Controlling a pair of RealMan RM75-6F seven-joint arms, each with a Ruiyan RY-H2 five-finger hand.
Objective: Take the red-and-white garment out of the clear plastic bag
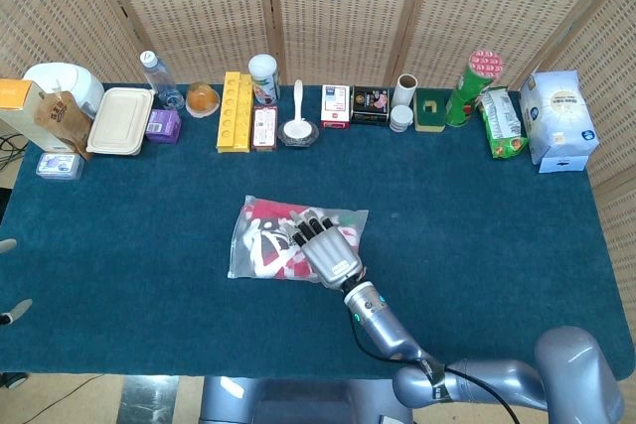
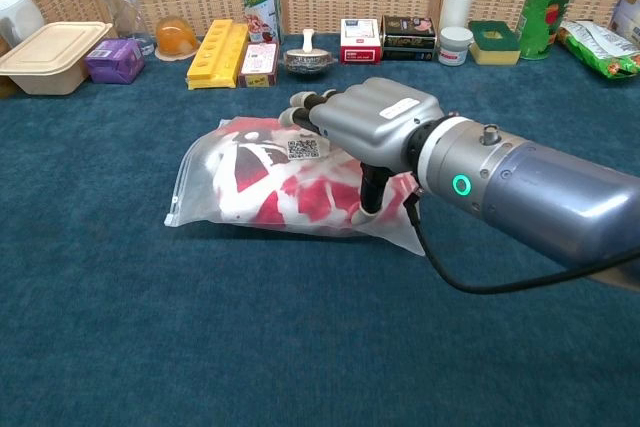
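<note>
The clear plastic bag [image 1: 256, 245] [image 2: 235, 182] lies flat in the middle of the blue table, zip edge to the left. The red-and-white garment [image 1: 264, 228] [image 2: 300, 195] is folded inside it, under a QR label. My right hand [image 1: 328, 253] [image 2: 375, 119] lies palm down over the bag's right half, fingers stretched toward the label. Its thumb [image 2: 367, 197] points down onto the bag's front right part. Nothing is gripped. Of my left hand [image 1: 8, 279], only two spread fingertips show at the far left edge of the head view, away from the bag.
Along the table's far edge stand a water bottle [image 1: 151, 71], a beige lunch box [image 1: 120, 120], a yellow tray [image 1: 235, 111], a scrubbing brush with a white handle, small boxes, a green canister [image 1: 467, 86] and a white package [image 1: 558, 118]. My right forearm [image 2: 540, 202] fills the near right.
</note>
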